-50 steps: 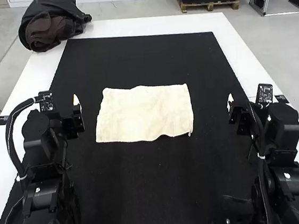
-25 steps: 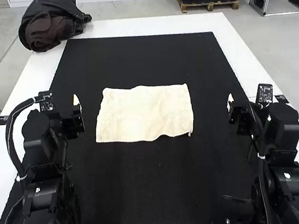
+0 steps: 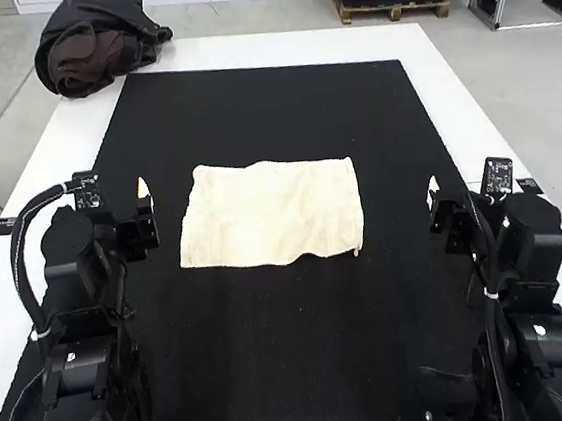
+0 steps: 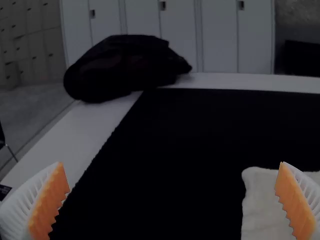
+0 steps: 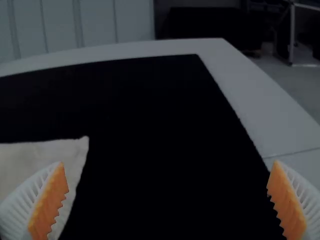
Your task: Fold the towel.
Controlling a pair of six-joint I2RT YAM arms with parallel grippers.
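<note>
Nothing shifts between the earlier high views and this one: the towel (image 3: 271,213) keeps its place and outline, and both arms are as they were, so the fold is no further along. The towel lies flat on the black mat (image 3: 277,362) that covers most of the counter (image 3: 264,48), around the middle and between the two arms, its long sides running left to right. The far and near edges ripple slightly, and a small tab (image 3: 357,252) pokes out at the near right corner; whether it is a single layer or already doubled, I can't tell. The left arm (image 3: 78,337) stands low at its side, its gripper, the left gripper (image 4: 172,163), pointing forward with the fingers wide apart and nothing between them. The right arm (image 3: 534,274) mirrors it — right gripper (image 5: 170,162) facing forward, fingers also well spread and empty. Both stand clear of the cloth, just off its short sides. The fold looks still to be started; the likely opening move is for each gripper to come inward and down to pinch a corner along one shared edge.
</note>
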